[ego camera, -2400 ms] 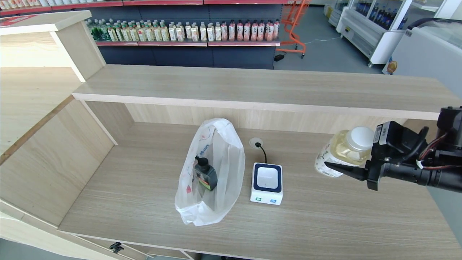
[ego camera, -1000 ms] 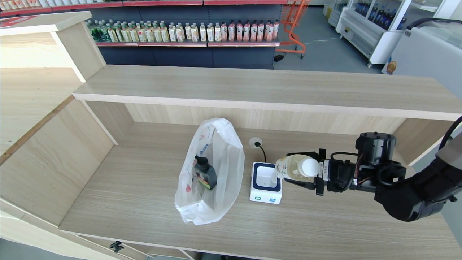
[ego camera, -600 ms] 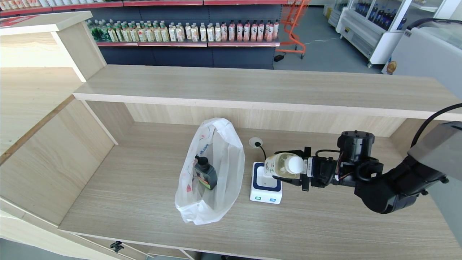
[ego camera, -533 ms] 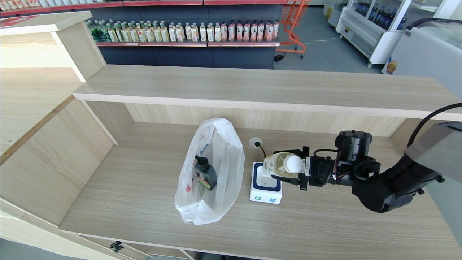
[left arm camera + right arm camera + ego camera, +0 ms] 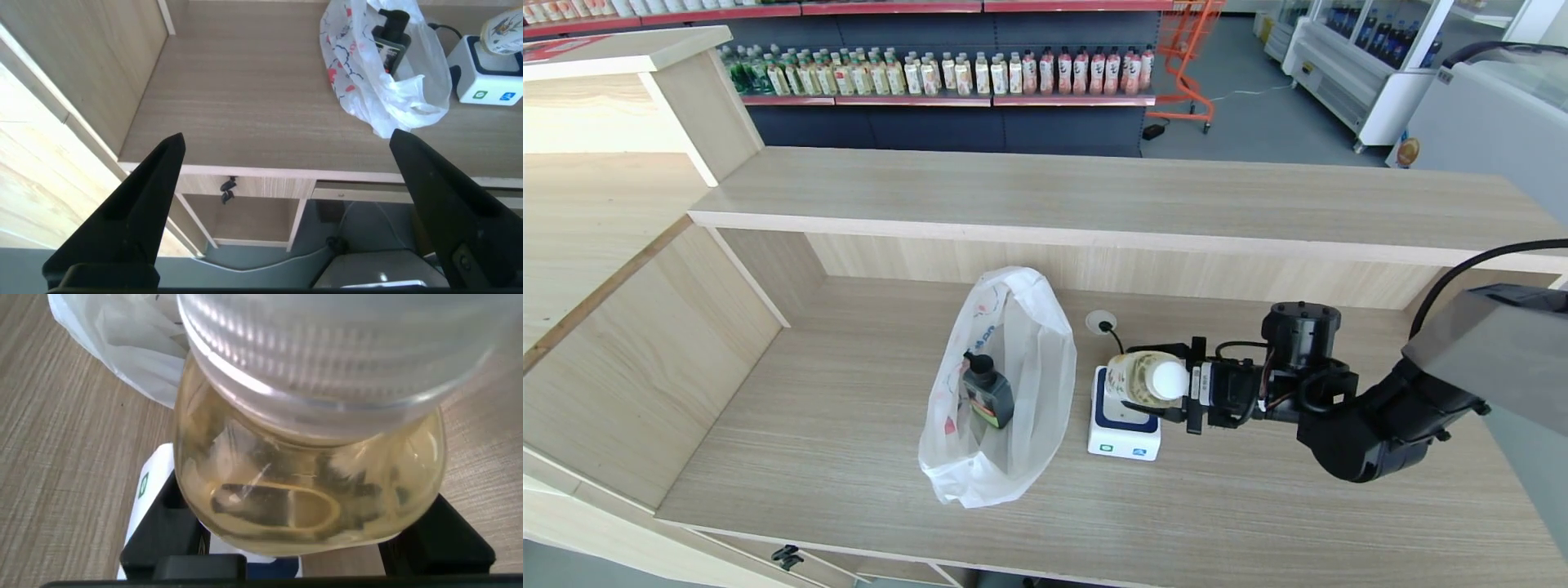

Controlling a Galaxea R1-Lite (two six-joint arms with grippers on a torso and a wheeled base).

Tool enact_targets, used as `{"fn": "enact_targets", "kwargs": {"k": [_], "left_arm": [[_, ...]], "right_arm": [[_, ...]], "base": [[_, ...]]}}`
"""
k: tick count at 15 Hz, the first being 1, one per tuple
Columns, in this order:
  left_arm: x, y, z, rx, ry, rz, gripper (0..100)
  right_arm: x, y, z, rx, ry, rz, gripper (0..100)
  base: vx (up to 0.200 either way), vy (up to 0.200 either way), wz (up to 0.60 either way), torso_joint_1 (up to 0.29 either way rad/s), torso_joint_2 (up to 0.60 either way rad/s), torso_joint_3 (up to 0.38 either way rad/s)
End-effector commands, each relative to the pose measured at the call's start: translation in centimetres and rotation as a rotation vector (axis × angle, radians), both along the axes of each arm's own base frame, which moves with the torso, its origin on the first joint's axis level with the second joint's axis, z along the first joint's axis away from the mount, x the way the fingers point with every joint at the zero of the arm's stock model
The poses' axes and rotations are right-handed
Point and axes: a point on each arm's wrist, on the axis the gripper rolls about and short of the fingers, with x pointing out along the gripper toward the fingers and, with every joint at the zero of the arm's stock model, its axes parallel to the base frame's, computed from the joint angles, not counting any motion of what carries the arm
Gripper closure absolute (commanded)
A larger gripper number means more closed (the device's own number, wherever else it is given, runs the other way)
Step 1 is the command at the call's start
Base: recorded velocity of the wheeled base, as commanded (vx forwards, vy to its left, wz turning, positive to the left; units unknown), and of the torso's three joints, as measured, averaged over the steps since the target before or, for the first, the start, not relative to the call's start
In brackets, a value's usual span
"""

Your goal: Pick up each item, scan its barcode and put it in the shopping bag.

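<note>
Pale-yellow plastic drink bottle [image 5: 1131, 376], liquid-heavy and probably slippery, sits clamped below its cap in the right gripper [image 5: 1153, 381] over the scanner [image 5: 1123, 447]. The left gripper [image 5: 286, 143] is spread empty.

Supermarket checkout: a light-wood cashier counter [image 5: 1111, 192] w/ a raised ledge faces the sales floor. Behind it, dark gondola shelving [image 5: 947, 126] w/ red rails carries long rows of bottled drinks [image 5: 931, 73] in green, yellow & pink. At rear right, white display fridges [image 5: 1356, 69] show dark bottles behind glass, w/ a chest freezer [image 5: 1494, 114] near them. An orange wire rack [image 5: 1188, 65] stands in the grey-floored aisle. On the lower desk, a cabled white barcode scanner [image 5: 1125, 429] has a drink bottle [image 5: 1135, 376] over it. Just beside the scanner is a thin plastic shopping bag [image 5: 1037, 367] w/ a dark bottle [image 5: 988, 396] inside.
</note>
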Motion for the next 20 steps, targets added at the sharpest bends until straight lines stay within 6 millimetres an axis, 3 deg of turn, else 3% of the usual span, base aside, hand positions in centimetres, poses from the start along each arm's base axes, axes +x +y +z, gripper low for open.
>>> {"fn": "enact_targets", "kwargs": {"k": [1,2,5,6,8,14,20], "left_arm": [[0.0,0.0,0.0,0.0,0.0,0.0,0],[0.0,0.0,0.0,0.0,0.0,0.0,0],[0.0,0.0,0.0,0.0,0.0,0.0,0],[0.0,0.0,0.0,0.0,0.001,0.0,0],[0.0,0.0,0.0,0.0,0.003,0.0,0],[0.0,0.0,0.0,0.002,0.0,0.0,0],[0.0,0.0,0.0,0.0,0.0,0.0,0]], "right_arm": [[-0.1,-0.1,0.1,0.003,0.014,-0.007,100],[-0.9,-0.6,1.1,0.026,0.052,-0.02,100],[-4.1,-3.1,6.4,0.179,0.231,-0.11,100],[-6.3,-4.4,10.8,0.312,0.297,-0.179,100],[-8.8,-5.2,13.5,0.48,0.415,-0.3,100],[-13.8,-6.6,11.9,0.657,0.631,-0.529,100],[-14.6,-6.9,12.2,0.701,0.69,-0.583,100]], "base": [[0.0,0.0,0.0,0.0,0.0,0.0],[0.0,0.0,0.0,0.0,0.0,0.0],[0.0,0.0,0.0,0.0,0.0,0.0],[0.0,0.0,0.0,0.0,0.0,0.0],[0.0,0.0,0.0,0.0,0.0,0.0],[0.0,0.0,0.0,0.0,0.0,0.0],[0.0,0.0,0.0,0.0,0.0,0.0]]}}
